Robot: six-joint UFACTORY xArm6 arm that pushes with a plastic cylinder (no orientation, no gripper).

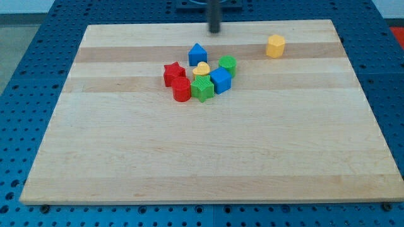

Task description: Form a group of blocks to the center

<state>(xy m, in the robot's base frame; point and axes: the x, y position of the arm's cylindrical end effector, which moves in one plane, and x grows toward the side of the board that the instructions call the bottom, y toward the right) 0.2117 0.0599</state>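
Clearly, our work now is the yellow hexagonal block (275, 46), far right on the tabletop (126, 164), well apart from the cluster around the yellow heart block (201, 69). It looks light, stiff, slidy. We have no claw; my tip (215, 31) should push its right face.

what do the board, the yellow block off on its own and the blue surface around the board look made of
Board: looks like wood, pale matte planks with visible grain and lighter and darker strips.
Yellow block: probably plastic, solid even colour, smooth faces.
Blue surface: unclear, perhaps painted metal, with a regular grid of holes.
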